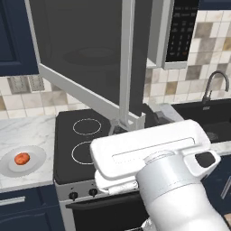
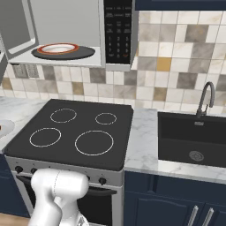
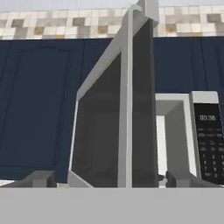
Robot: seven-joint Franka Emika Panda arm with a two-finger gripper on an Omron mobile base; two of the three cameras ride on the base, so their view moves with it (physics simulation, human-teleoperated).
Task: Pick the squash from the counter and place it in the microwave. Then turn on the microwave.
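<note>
One microwave (image 1: pixel 135 40) hung above the black stovetop (image 2: pixel 70 132), its single door (image 1: pixel 85 58) swung wide open toward the room, and one black keypad strip (image 2: pixel 118 33) ran down its right side. Inside, one dark turntable (image 2: pixel 86 54) carried one red-rimmed white dish (image 2: pixel 57 48). The stovetop showed four white rings in the right base view, but only two in the left base view, where the open door and the arm covered the rest. One squash (image 1: pixel 21 158), a small orange-red lump, sat on one round white plate (image 1: pixel 36 164) on the marble counter (image 1: pixel 22 131) left of the stovetop, well apart from the microwave. In the right base view that plate was cut off at the left edge and the squash could not be made out. One sink (image 2: pixel 194 139) with one curved faucet (image 2: pixel 205 99) lay to the right. In the hand view, the gripper (image 3: pixel 111 183) showed just two grey fingertips (image 3: pixel 41 178) poking above the bottom band, standing far apart with nothing between them, facing the thin edge of the open door. The keypad digits could be read in the hand view.
</note>
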